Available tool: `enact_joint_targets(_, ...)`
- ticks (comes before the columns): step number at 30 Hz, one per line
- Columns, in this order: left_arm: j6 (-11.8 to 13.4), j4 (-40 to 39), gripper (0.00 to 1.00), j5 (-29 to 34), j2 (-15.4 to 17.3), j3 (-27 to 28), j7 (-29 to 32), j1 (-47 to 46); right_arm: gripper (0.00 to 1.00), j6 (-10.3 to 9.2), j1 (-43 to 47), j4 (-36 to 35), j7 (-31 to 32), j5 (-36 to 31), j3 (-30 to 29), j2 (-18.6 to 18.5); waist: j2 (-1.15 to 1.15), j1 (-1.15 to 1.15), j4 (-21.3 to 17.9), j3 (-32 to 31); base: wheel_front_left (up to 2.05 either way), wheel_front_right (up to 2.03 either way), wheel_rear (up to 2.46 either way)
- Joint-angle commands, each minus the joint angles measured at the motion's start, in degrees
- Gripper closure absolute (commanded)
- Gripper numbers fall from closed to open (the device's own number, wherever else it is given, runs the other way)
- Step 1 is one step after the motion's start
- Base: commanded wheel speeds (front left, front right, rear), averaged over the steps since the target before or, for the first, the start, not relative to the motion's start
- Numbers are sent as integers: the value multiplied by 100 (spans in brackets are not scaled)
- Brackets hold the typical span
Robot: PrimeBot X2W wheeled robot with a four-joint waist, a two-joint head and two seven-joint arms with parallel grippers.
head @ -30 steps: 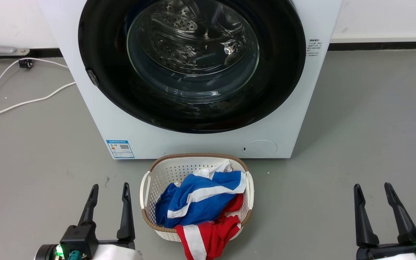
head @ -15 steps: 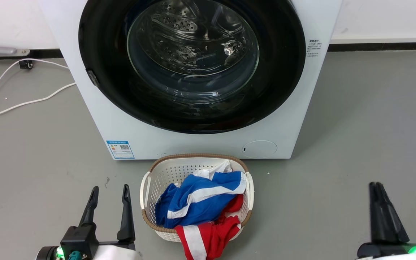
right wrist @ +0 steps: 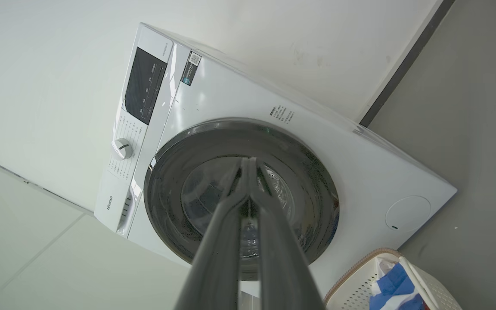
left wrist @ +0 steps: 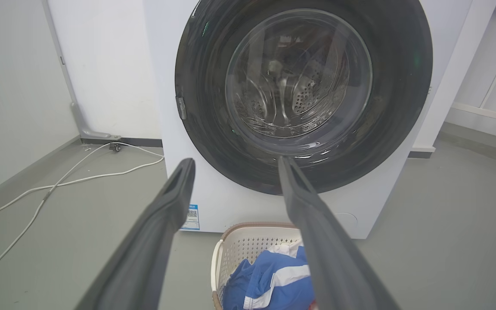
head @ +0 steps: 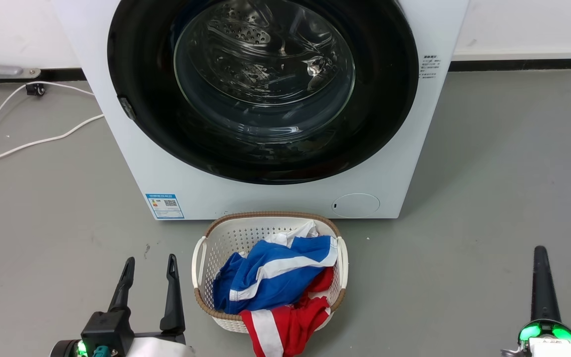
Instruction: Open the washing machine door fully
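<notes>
The white washing machine (head: 275,198) stands straight ahead on the floor. Its round black-rimmed washing machine door (head: 263,89) lies flat against the front, with the steel drum visible through the glass. A small grey catch (head: 127,107) sits on the door's left rim. My left gripper (head: 150,259) hangs low at the left, open and empty, well short of the machine. In the left wrist view the left gripper (left wrist: 235,163) points at the door (left wrist: 302,86). My right gripper (head: 541,253) is low at the right, shut and empty, seen edge-on. The right wrist view shows the right gripper (right wrist: 248,161) in front of the door (right wrist: 308,193).
A white laundry basket (head: 199,258) holding blue and red clothes (head: 275,277) sits on the grey floor right in front of the machine, between my grippers. A white cable (head: 32,141) trails across the floor at the left. The wall runs behind the machine.
My right gripper has shut its fingers and rolled edge-on, shifting slightly right. The left gripper and the door have not moved.
</notes>
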Motion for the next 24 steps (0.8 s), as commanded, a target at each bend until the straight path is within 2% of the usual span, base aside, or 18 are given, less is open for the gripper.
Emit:
enact_joint_targets(1, 26, 4, 0, -18, -3, 2, -16, 54, 100, 0, 43, -15, -11, 268, 60, -8, 0, 0, 5, 0, 0, 0, 0)
enact_joint_targets(7, 23, 1, 0, -32, -3, 14, -16, 58, 100, 0, 136, -134, 222, 1719, 350, -92, 0, 0, 15, 5, 0, 0, 0)
enact_joint_targets(14, 28, -7, 0, -45, -3, 19, -16, 56, 100, 0, 287, -339, 1027, 3150, 86, -238, 0, 0, 37, 32, 0, 0, 0)
enact_joint_targets(18, 21, -10, 0, -19, -3, 18, -16, 39, 100, 0, 340, -337, 1451, 3440, -107, -247, 0, 0, 60, 74, 0, 0, 0)
enact_joint_targets(24, 54, -78, 0, 80, -2, 29, -16, -53, 100, 0, 243, -223, 1765, 3380, -316, -172, 0, 0, 116, 179, 0, 0, 0)
